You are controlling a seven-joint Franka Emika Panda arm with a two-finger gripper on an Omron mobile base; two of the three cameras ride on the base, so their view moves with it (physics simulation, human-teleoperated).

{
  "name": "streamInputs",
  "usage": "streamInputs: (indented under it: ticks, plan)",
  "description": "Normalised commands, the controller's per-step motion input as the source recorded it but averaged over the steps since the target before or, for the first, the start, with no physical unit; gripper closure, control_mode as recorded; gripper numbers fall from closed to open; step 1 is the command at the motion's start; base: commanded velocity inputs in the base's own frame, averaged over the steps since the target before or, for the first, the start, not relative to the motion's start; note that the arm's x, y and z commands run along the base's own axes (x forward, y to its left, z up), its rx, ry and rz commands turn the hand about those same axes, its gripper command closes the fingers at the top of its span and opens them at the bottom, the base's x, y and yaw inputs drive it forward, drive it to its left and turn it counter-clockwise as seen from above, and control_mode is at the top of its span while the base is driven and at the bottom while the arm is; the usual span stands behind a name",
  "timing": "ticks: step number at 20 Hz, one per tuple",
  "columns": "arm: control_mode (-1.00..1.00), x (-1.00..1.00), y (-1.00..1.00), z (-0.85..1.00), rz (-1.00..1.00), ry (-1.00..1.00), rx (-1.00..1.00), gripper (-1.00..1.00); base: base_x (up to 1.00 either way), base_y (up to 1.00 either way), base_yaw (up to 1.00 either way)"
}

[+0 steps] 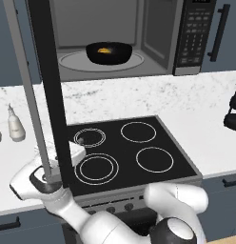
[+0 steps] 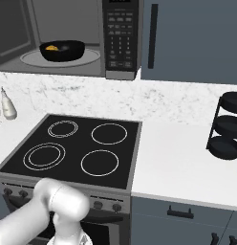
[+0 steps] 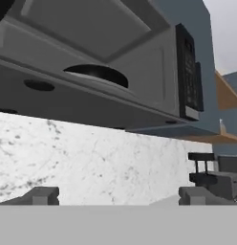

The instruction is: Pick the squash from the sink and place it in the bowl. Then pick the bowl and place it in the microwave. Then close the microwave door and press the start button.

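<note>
The bowl sits on the round turntable inside the microwave, near its middle, with the squash lying in it. The microwave door stands swung wide open — its edge reaches out over the stove's front left corner. The gripper is low, its fingers spread wide and holding nothing. The button panel carries print too small to read.
</note>
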Motion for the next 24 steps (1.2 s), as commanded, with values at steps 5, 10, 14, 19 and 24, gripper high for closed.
streamInputs:
  ticks: [5,10,14,19,24]
  plan:
    - [-1.0,-0.19,1.0,0.0,-0.04,-0.22,-0.16,-1.0,0.0,0.0,0.0]
    - [-1.0,-0.34,0.99,0.08,0.0,-0.31,-0.11,-1.0,0.0,0.0,0.0]
    - [-1.0,-0.58,0.75,0.49,0.0,-0.38,-0.08,-1.0,0.0,0.0,0.0]
    - [-1.0,-0.75,0.23,0.67,0.0,-0.3,0.0,-1.0,0.0,0.0,0.0]
    - [-1.0,-0.76,-0.08,0.57,0.0,-0.24,0.04,-1.0,0.0,0.0,0.0]
